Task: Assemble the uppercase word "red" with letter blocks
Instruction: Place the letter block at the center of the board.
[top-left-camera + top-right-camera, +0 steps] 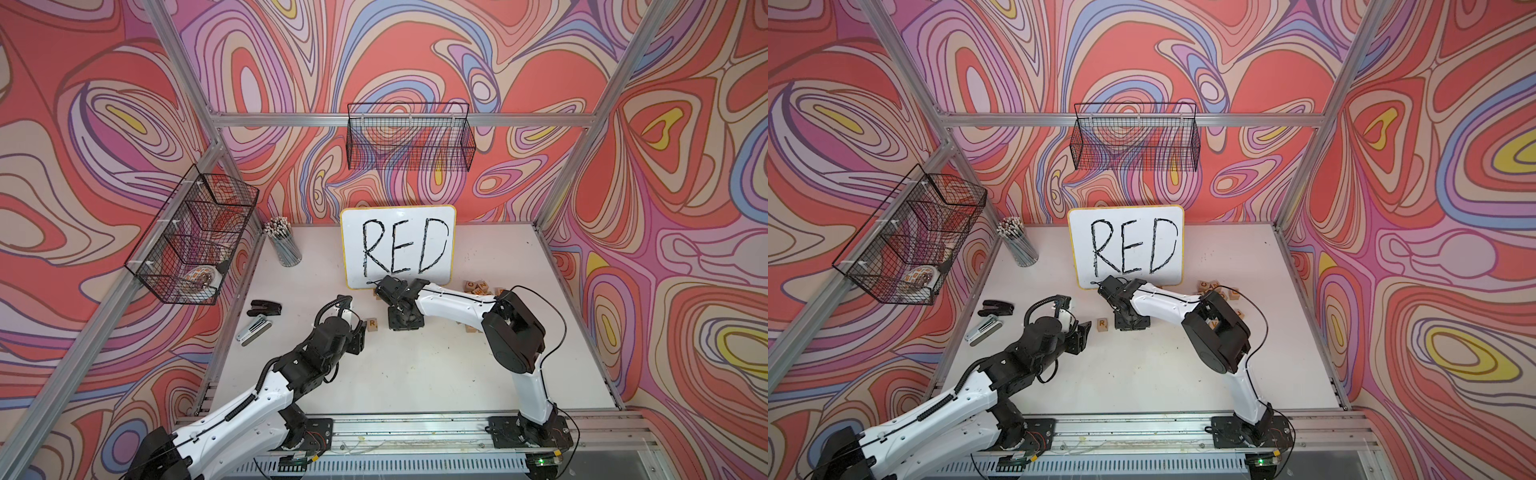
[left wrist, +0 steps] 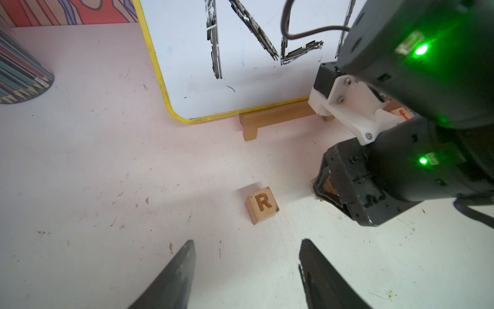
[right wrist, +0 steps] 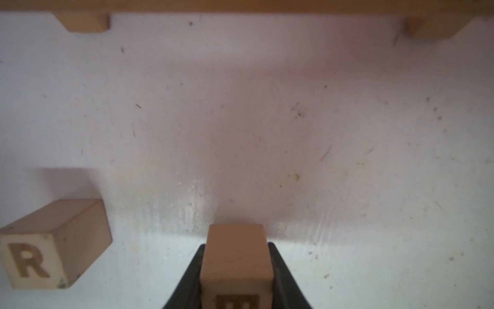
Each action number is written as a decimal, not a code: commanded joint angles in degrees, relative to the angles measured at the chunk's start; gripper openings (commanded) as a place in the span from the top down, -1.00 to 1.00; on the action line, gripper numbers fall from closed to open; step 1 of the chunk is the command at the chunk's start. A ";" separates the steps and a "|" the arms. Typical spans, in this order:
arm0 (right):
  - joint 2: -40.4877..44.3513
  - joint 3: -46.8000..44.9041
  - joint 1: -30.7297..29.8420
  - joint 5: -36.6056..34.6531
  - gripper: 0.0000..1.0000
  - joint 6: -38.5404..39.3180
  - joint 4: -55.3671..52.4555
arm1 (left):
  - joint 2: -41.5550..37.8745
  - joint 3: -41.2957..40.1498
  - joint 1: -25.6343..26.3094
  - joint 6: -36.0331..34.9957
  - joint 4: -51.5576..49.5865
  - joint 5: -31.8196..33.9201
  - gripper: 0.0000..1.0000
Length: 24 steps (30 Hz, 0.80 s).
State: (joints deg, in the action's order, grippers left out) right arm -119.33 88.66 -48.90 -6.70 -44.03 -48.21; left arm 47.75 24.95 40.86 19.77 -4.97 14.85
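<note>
Front half of the table [image 1: 415, 374] lies wide open. Mid-table it tightens: R block [image 1: 372, 323] sits near the right gripper [image 1: 404, 326] clamping the E block [image 3: 236, 256], a slim gap between. Board [image 1: 398, 245] walls the back edge; loose blocks [image 1: 478, 287] crowd the right.

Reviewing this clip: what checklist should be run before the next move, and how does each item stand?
1. Right gripper shut on the held block: ok.
2. Held block's letter is E: cannot tell, cropped.
3. R block flat on the table, letter up: ok.
4. Table bare between R block and held block: ok.
5. Left gripper open, empty, apart from R block: ok.
6. A D readable among the spare blocks: cannot tell.
</note>
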 commanded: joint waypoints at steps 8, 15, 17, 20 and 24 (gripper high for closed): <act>-2.93 2.77 -0.29 0.81 0.46 0.41 -0.22 | -0.37 -0.78 -0.33 0.97 -1.95 1.00 -0.29; -4.16 3.96 -0.31 0.92 0.43 0.69 -0.77 | -0.02 -0.69 -0.33 0.77 -1.87 0.98 -0.29; -4.35 4.23 -0.23 0.87 0.41 0.71 -0.93 | -0.02 -0.69 -0.39 0.80 -1.80 1.05 -0.29; -4.77 4.81 -0.23 0.72 0.36 0.79 -1.45 | 0.07 -0.69 -0.34 0.68 -1.63 1.14 -0.29; -4.80 5.14 -0.23 0.38 0.30 0.77 -1.72 | 0.15 -0.69 -0.34 0.71 -1.53 1.06 -0.30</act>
State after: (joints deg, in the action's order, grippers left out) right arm -122.54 92.71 -48.90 -5.89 -43.53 -48.86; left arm 47.77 24.95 40.86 19.75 -4.97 15.07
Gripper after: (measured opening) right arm 0.347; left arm 0.647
